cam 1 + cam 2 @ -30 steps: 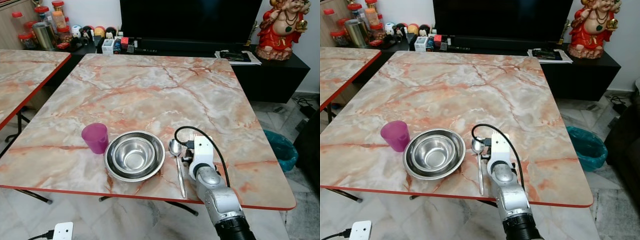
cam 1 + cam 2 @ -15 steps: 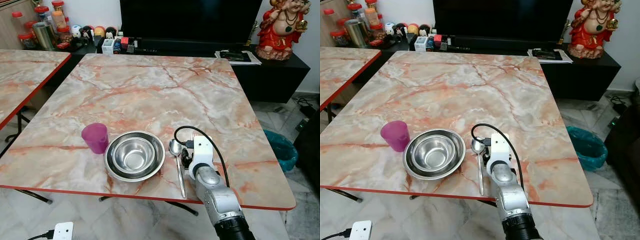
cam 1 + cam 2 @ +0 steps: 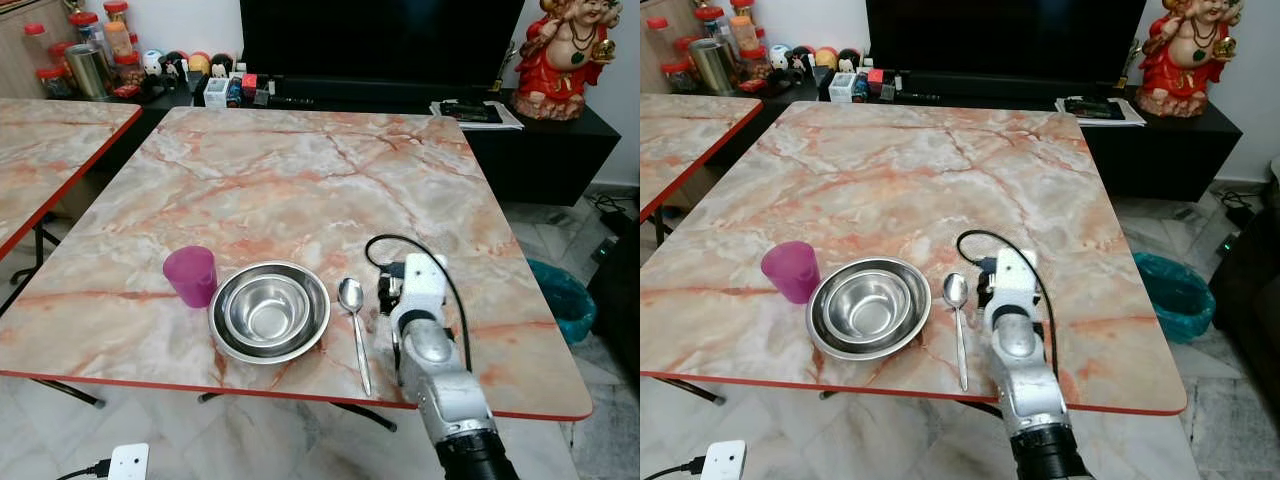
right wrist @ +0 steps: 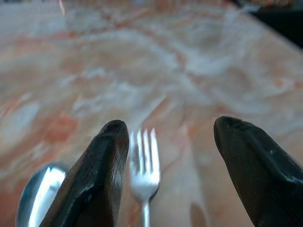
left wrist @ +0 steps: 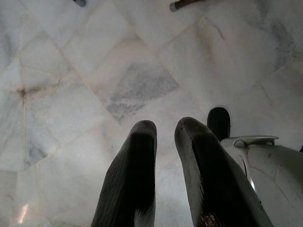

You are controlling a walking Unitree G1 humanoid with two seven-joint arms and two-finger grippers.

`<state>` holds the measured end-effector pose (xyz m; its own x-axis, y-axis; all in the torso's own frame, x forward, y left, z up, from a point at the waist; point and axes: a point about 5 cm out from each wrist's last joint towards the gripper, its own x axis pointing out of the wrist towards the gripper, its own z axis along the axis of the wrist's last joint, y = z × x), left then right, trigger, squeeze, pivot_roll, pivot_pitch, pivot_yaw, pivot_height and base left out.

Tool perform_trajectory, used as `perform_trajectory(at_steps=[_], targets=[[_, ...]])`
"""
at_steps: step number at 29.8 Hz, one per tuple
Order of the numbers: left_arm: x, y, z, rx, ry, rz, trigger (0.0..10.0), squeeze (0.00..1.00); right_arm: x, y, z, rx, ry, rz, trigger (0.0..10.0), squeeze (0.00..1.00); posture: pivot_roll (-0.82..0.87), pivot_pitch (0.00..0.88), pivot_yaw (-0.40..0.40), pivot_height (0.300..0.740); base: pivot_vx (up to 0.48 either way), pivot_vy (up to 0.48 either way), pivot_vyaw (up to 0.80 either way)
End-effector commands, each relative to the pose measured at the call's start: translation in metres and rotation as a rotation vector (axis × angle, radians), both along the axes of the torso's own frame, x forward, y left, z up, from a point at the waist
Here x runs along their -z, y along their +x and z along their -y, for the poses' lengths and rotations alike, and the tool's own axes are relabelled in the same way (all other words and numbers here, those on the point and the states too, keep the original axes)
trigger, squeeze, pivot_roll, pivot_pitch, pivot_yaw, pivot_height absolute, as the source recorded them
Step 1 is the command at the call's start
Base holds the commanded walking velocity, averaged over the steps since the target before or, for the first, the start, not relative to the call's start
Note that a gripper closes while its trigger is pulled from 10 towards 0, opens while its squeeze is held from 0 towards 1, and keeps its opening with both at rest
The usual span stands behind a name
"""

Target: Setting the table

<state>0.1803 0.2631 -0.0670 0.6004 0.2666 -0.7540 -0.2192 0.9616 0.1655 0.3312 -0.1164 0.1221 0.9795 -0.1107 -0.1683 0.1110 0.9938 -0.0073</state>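
1. Your right gripper point(image 4: 165, 175) sits low over the marble table point(image 3: 300, 170), fingers spread wide apart and clamped on nothing
2. A fork point(image 4: 143, 165) lies flat on the tabletop between those fingers, close against one finger point(image 4: 94, 179), tines pointing away from the wrist; you can't tell whether that finger touches it
3. Just to the gripper's left lies the spoon point(image 3: 354, 320), handle running toward the near table edge, bowl at the far end; from the wrist camera its bowl point(image 4: 40, 194) shows beside the same finger
4. Further left of the spoon sit the nested steel bowls point(image 3: 269, 311), rim just beside the spoon
5. Beyond the bowls, still to the gripper's left, stands the purple cup point(image 3: 190, 275), upright, just beside the bowl rim
6. Your left gripper point(image 5: 163, 142) hangs over the pale tiled floor point(image 5: 71, 71), fingers nearly together with a narrow gap, holding nothing
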Motion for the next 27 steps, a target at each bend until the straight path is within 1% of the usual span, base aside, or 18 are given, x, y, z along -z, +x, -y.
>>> perform_trajectory(at_steps=[1,6,13,21,27], targets=[[0.0015,-0.0035,-0.0003,-0.012,0.004,-0.002,10.0,0.00,-0.0106,0.0009,0.0034,0.019,0.021,0.062,10.0,0.00,0.01,0.104,-0.009,0.740,0.000,0.000,0.00],[0.0017,-0.0042,-0.0009,-0.002,0.010,-0.011,10.0,0.00,-0.0141,0.0012,0.0062,0.024,0.026,0.091,10.0,0.00,0.01,0.102,-0.007,0.740,0.000,0.000,0.00],[0.0019,-0.0049,-0.0014,0.004,0.018,-0.015,10.0,0.00,-0.0157,0.0013,0.0026,0.004,0.036,0.110,10.0,0.00,0.01,0.091,-0.006,0.740,0.000,0.000,0.00],[0.0019,-0.0054,-0.0017,0.002,0.020,-0.014,10.0,0.00,-0.0136,0.0009,0.0005,-0.003,0.038,0.109,10.0,0.00,0.01,0.082,-0.006,0.740,0.000,0.000,0.00],[0.0017,-0.0046,-0.0011,0.004,0.020,-0.010,10.0,0.00,-0.0132,0.0010,0.0023,0.003,0.038,0.114,10.0,0.00,0.01,0.079,-0.005,0.740,0.000,0.000,0.00]])
